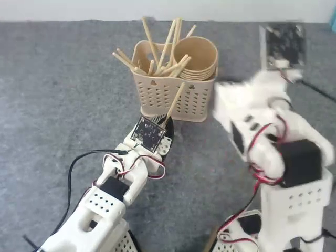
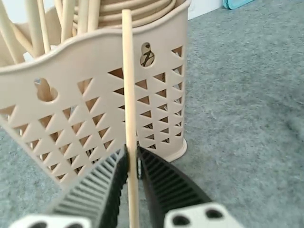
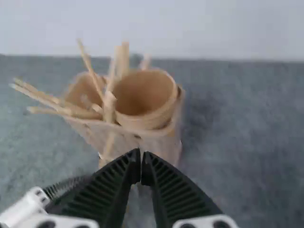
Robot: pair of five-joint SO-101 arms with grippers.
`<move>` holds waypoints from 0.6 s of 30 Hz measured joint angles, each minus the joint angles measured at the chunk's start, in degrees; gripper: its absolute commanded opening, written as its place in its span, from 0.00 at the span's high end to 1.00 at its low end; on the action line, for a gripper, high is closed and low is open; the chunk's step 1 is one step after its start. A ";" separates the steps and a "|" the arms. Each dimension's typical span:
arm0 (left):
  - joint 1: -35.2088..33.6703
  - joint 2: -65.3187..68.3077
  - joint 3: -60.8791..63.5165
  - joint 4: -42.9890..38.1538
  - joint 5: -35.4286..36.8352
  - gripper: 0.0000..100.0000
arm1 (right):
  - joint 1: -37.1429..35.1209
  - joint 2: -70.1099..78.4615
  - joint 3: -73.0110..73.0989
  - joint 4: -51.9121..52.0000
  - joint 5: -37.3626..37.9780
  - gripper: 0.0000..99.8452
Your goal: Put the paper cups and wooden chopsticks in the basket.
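A beige perforated basket [image 1: 157, 97] stands at the back middle of the grey table. It holds stacked paper cups [image 1: 195, 59] and several wooden chopsticks [image 1: 167, 44]. My left gripper [image 2: 132, 164] is shut on one wooden chopstick [image 2: 128, 95], held upright just in front of the basket's wall [image 2: 90, 109]; in the high view this chopstick [image 1: 175, 103] leans against the basket front above the left gripper [image 1: 163, 131]. My right gripper [image 3: 140, 168] is shut with nothing in it, raised to the right of the basket [image 3: 142, 135], facing the cups [image 3: 142, 97].
The table is covered by grey carpet-like cloth [image 1: 52, 105]. The right arm's white body [image 1: 273, 142] stands right of the basket. A black cable [image 1: 84, 157] runs along the left arm.
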 measured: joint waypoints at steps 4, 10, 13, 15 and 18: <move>3.16 0.00 0.00 2.11 0.00 0.99 | 10.20 -0.62 12.13 6.51 -0.18 0.99; 6.42 0.00 0.00 5.01 0.00 0.99 | 24.26 -0.62 39.74 -3.60 3.43 0.99; 6.51 0.00 -0.09 5.36 0.00 0.99 | 29.01 -0.62 52.48 -12.84 4.84 0.99; 6.51 0.00 -0.97 7.65 0.00 0.99 | 31.21 -0.62 60.04 -19.87 5.01 0.99; 6.51 0.00 -5.36 13.36 0.00 0.99 | 32.18 -0.62 69.36 -29.54 5.01 0.99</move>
